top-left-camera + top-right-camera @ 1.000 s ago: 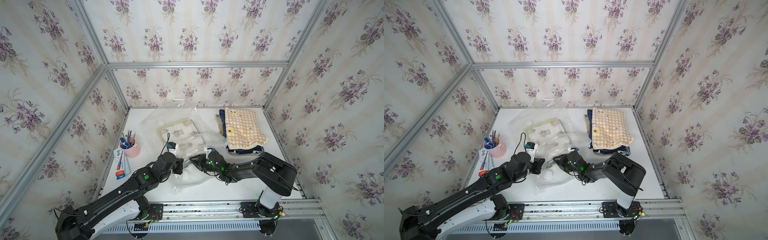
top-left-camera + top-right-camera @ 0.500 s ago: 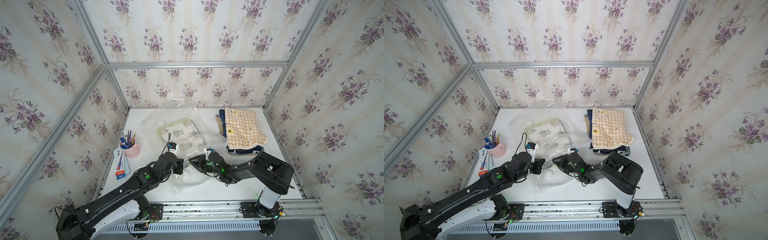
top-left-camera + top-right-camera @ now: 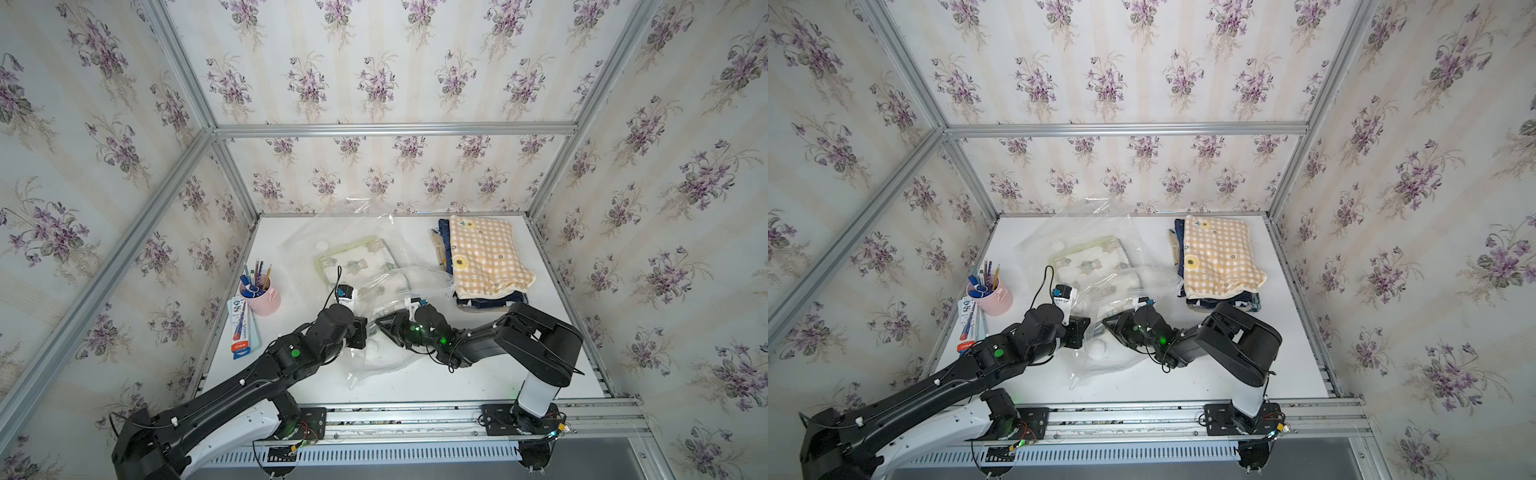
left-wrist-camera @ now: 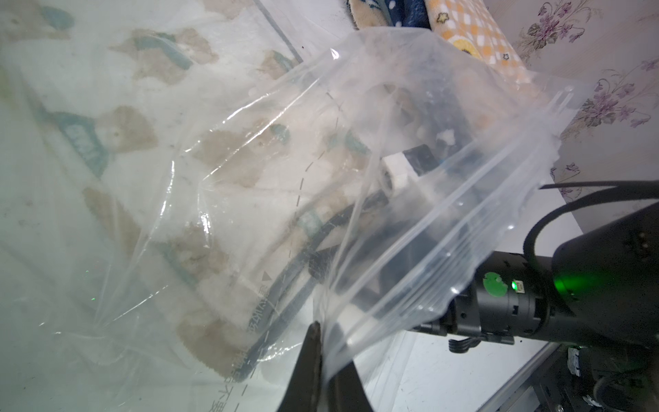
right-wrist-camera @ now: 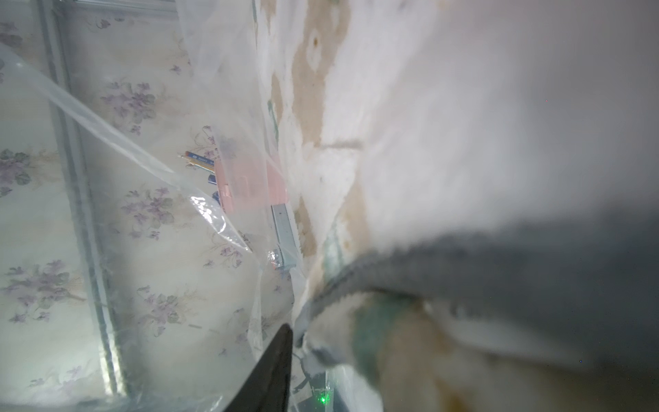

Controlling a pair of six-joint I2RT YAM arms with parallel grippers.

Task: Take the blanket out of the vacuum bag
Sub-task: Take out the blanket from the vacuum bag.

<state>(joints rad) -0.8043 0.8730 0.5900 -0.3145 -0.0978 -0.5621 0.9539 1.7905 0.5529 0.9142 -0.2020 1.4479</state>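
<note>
Blanket stack (image 3: 486, 257) just beside vacuum bag (image 3: 399, 249)

Purple-flowered wallpaper walls (image 3: 374, 83), aluminium frame bars (image 3: 395, 129), white tabletop (image 3: 415, 386), soft even light

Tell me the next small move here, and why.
Probably close the right gripper on the white bear-print blanket. The left gripper pinches the zip-seal edge of the transparent crinkly plastic vacuum bag, holding its mouth up; the right jaws stand apart inside it, with a blanket fold beside one finger.
</note>
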